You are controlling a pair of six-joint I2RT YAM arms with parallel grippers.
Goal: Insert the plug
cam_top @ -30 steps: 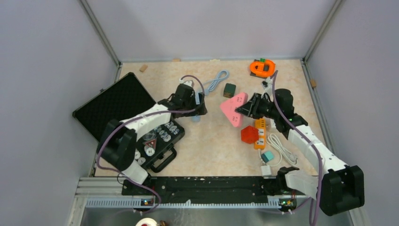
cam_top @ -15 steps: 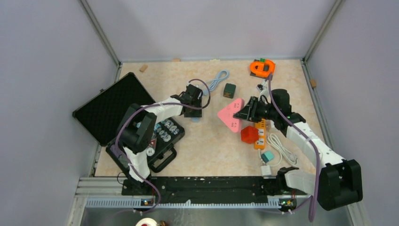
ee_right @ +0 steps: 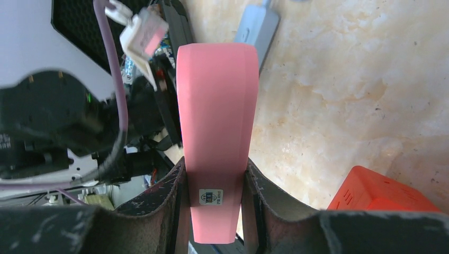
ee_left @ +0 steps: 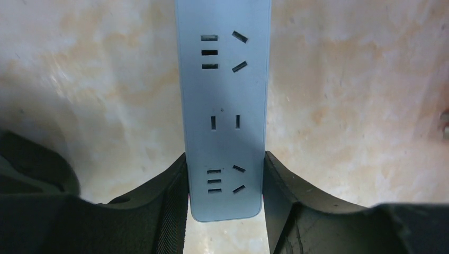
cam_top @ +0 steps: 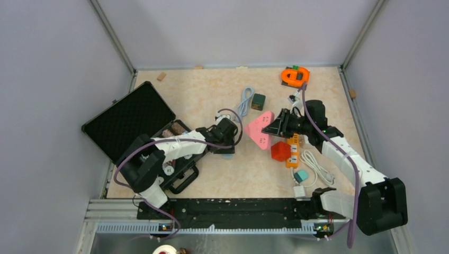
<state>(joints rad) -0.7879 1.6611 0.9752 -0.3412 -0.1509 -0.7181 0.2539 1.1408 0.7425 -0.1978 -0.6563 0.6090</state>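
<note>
Beige marbled table, grey walls on three sides. Left gripper was clamped on the blue-grey power strip: in the wrist view both fingers pressed the long sides at the strip's near end, socket face toward the camera, with the strip running up the frame above the tabletop. A second ago those jaws stood wide and the gripper sat higher in the top view, just left of the blue cable; since then it had closed and moved down toward frame centre, with the forearm now folded low across the near corner of the open black case. The cable had shifted too and lay straighter, closer to the green cube. Right gripper was closed on the pink socket block, fingers on both flat sides near its narrow end. The block was still held above the table with its slots visible in the top view, and had moved slightly left, toward the left gripper. The two held parts were near each other at mid-frame but not touching. Red hexagonal block and orange strip hadn't moved, just below the right gripper. White plug lay at lower right on its cord, well apart from both grippers. Couldn't tell which plug the task meant.
</note>
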